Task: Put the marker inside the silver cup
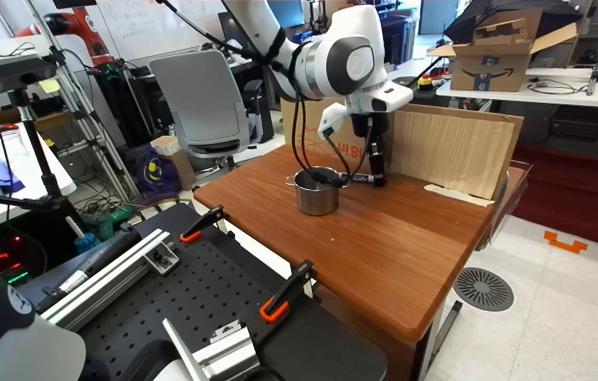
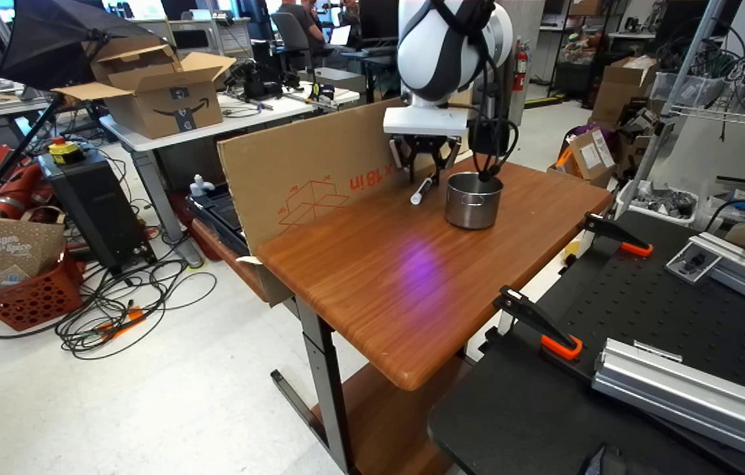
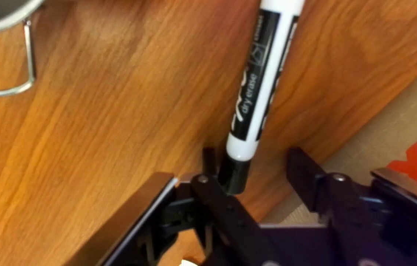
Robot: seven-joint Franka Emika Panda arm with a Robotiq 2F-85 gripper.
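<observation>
Item: one slim black-and-white dry-erase marker [image 3: 258,85], black-capped, lying on the brown wood-grain tabletop [image 2: 372,264], not inside any vessel. Item: one short, wide, shiny silver metal cup [image 1: 317,198], cylindrical, wire-handled, upright near the marker. Item: one black two-fingered gripper [image 3: 253,159], jaws parted, nothing grasped; fingers either side of the marker's capped end, the cup-side one just beside the cap (contact cannot be told), its fellow well apart from it. Item: one red-printed brown cardboard panel [image 2: 333,158], standing at the tabletop's edge near the gripper. Item: one bundle of black cables [image 2: 490,170], overlapping the cup's rim in both exterior views; contact cannot be told. Step in hand, by judgement: the pick-up, with placing not yet begun. Handling notes: shift toward the cup to centre the marker, lest closing shove it sideways; advance from cap toward mid-barrel, since a hold on the cap alone may droop or pull free; turn the wrist slightly to square with the slanting barrel; close gently, as a round barrel may roll; lift above rim height before travelling, keeping the cables from dragging the cup.
</observation>
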